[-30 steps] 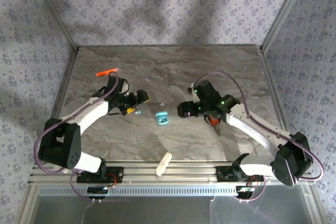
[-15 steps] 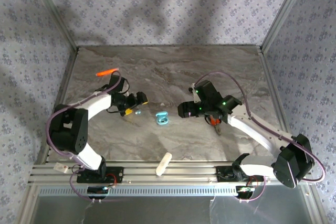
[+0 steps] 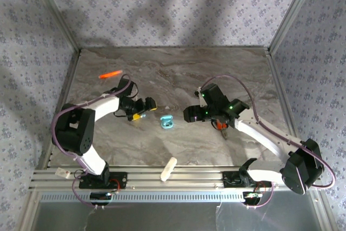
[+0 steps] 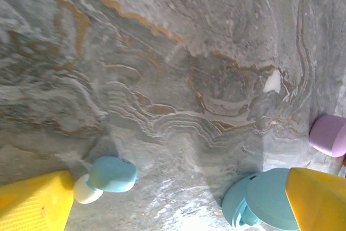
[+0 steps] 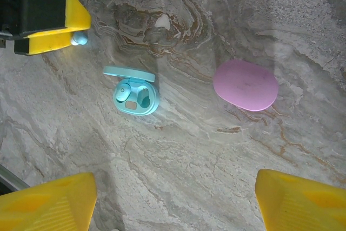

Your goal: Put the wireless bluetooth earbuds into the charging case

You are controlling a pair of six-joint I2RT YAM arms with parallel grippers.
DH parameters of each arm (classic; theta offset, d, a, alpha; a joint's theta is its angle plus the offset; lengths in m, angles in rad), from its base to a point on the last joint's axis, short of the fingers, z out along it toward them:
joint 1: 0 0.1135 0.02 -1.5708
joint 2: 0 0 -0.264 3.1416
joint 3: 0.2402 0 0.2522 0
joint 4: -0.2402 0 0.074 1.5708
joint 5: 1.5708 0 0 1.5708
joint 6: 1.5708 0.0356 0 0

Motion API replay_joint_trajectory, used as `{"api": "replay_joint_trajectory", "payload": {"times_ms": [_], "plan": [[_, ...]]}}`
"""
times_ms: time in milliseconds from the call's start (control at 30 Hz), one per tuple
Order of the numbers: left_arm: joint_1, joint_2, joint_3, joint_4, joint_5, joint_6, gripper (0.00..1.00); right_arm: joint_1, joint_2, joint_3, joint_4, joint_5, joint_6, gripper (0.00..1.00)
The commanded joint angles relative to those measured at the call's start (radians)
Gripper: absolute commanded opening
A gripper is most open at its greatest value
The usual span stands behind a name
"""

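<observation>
A light teal earbud (image 4: 112,173) with a white tip lies on the marble right beside the left finger (image 4: 35,203) of my open left gripper (image 4: 178,209). The same earbud (image 5: 80,38) sits at that gripper's fingertips in the right wrist view. The teal charging case (image 3: 167,122) stands open just right of the left gripper (image 3: 144,110). One teal bud (image 5: 123,89) rests in a slot of the case (image 5: 135,94), and the other slot is bare. My right gripper (image 5: 173,204) hangs open above the marble, right of the case. The pink-lilac buds are out of view.
A closed pink oval case (image 5: 245,85) lies right of the teal one. An orange stick (image 3: 111,73) lies at the back left. A white cylinder (image 3: 168,169) rests on the front rail. A small white chip (image 4: 273,81) sits on the table (image 3: 178,71).
My left gripper has come down closer to the table, with its arm folding in. The right arm has barely moved.
</observation>
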State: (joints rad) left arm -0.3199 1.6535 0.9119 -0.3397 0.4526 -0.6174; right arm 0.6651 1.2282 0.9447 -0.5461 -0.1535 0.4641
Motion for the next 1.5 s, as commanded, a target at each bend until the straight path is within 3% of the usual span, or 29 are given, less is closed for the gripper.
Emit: {"api": "replay_joint_trajectory", "payload": {"times_ms": [0, 1100, 1267, 1467], "plan": [[-0.018, 0.002, 0.019, -0.001, 0.019, 0.004, 1.00, -0.006, -0.021, -0.017, -0.002, 0.003, 0.013, 0.79], [-0.107, -0.052, 0.025, 0.022, 0.026, -0.066, 1.00, -0.011, -0.001, -0.001, 0.001, -0.006, 0.011, 0.79], [-0.053, -0.142, -0.016, -0.019, 0.000, -0.049, 1.00, -0.009, 0.025, 0.051, -0.008, -0.011, 0.003, 0.79], [0.090, -0.302, -0.121, -0.053, -0.025, -0.038, 1.00, 0.022, 0.137, 0.201, -0.042, -0.007, 0.005, 0.74]]}}
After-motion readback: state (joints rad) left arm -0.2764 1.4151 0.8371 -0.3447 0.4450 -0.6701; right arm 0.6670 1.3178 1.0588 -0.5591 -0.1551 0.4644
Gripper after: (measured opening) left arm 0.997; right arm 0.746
